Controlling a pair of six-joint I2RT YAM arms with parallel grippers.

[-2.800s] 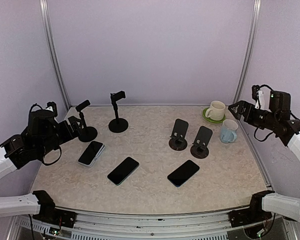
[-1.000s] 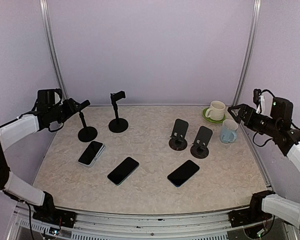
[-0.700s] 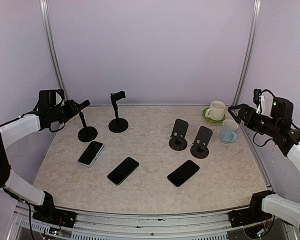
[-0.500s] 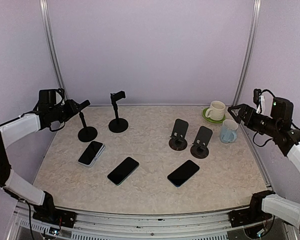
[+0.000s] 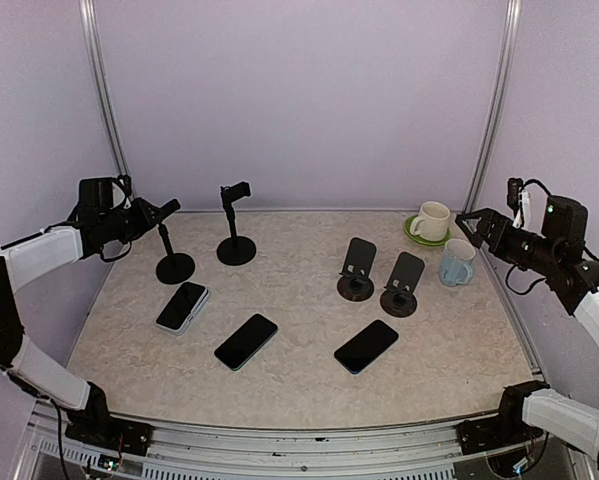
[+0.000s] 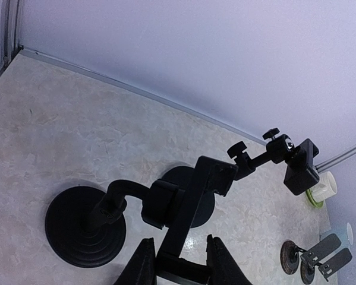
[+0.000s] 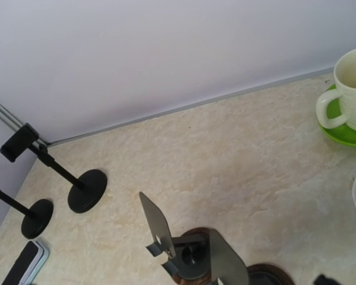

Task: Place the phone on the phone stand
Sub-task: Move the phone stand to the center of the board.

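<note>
The left gripper [image 6: 179,240] is narrow. Its two fingers [image 6: 143,264] press on both sides of the flat black holder at the top of the outer tall stand [image 5: 169,245], near the bench's [image 5: 299,300] far left corner. The right gripper [image 5: 471,224] is wide open and holds nothing; it hangs above the right edge of the bench, close to the blue mug [image 5: 456,262].

Only the left wrist view shows this grip closely: the holder fills the gap between the fingers, and the stand's jointed arm goes down to its round base. In the top view the fingers and the holder are one dark shape. The right wrist view hardly shows its own fingers. It shows from above the two low folding stands [image 7: 166,237], one just beside the other.

Three phones lie flat on the front half of the bench, none on a stand: a phone in a light case [image 5: 182,306] just in front of the held stand, a dark phone [image 5: 246,341] in the middle, and another dark phone [image 5: 366,346] in front of the folding stands. A second tall stand [image 5: 235,225] is behind, and a cream mug [image 5: 431,220] sits on a green saucer [image 5: 415,234] at the far right.
</note>
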